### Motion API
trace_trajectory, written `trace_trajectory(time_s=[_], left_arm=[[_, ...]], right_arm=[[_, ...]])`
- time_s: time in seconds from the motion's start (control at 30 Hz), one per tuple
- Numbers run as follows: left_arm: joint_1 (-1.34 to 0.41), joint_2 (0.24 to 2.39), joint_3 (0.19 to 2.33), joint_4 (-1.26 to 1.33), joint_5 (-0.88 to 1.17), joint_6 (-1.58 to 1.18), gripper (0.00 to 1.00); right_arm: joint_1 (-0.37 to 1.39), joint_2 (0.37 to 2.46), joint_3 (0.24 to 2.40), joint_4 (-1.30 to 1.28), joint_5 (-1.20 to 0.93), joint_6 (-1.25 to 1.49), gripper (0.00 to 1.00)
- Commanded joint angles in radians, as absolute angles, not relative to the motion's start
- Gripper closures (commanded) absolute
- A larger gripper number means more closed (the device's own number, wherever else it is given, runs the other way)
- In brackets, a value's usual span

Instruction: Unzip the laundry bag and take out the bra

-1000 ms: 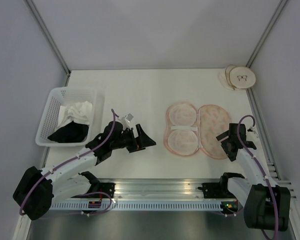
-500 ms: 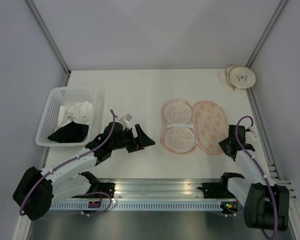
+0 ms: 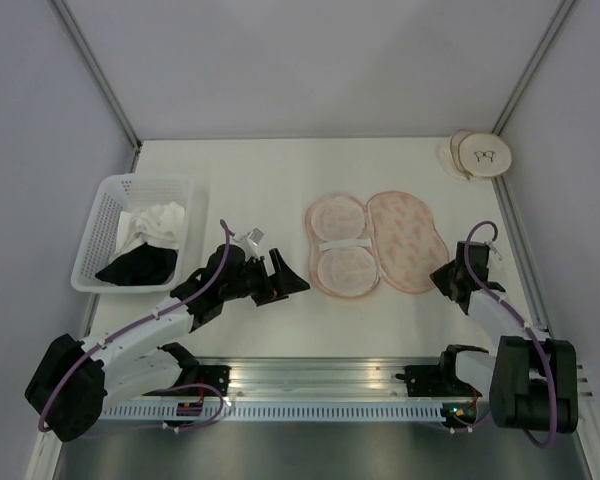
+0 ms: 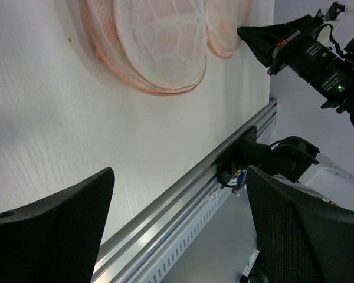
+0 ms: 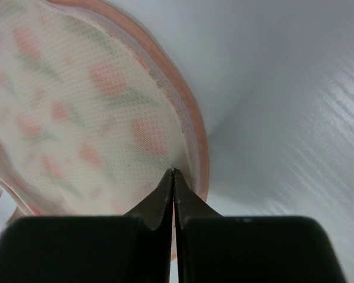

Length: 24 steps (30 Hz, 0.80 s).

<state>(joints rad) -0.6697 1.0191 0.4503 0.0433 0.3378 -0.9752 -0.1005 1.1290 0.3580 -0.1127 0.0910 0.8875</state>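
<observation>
Right tool (image 5: 174, 177) pressed together at laundry bag (image 5: 76, 106) rim, probably after the zip trim; left tool (image 4: 180, 194) spread, parked left of bag.

I can read no word, number or brand anywhere. The closest thing to a sign is a small dark mark on the pale round disc (image 3: 483, 155), far ahead of my right gripper (image 3: 438, 275) at the worktop's (image 3: 250, 180) far corner. It looks like two loops or letters, too small to tell. Seen past my left gripper (image 4: 177, 227), up and to its right, my right arm (image 4: 318, 56) carries tiny white print, blurred beyond reading. The orange-pink prints on the laundry bag (image 3: 405, 240) at my right gripper's tip are blotches, not lettering.
</observation>
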Motion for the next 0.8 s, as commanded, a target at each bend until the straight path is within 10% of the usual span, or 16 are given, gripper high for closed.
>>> trace_trajectory(time_s=[0.0, 0.13, 0.77], left_arm=[[-0.673, 1.000, 0.439, 0.064, 0.318, -0.989, 0.05], [-0.673, 1.000, 0.439, 0.064, 0.314, -0.994, 0.06], [-0.673, 0.977, 0.428, 0.057, 0.310, -1.008, 0.07]], right_arm=[[-0.100, 1.073, 0.382, -0.170, 0.015, 0.807, 0.99], [-0.101, 0.953, 0.483, -0.302, 0.107, 0.733, 0.55], [-0.100, 1.124, 0.457, -0.286, 0.166, 0.724, 0.60]])
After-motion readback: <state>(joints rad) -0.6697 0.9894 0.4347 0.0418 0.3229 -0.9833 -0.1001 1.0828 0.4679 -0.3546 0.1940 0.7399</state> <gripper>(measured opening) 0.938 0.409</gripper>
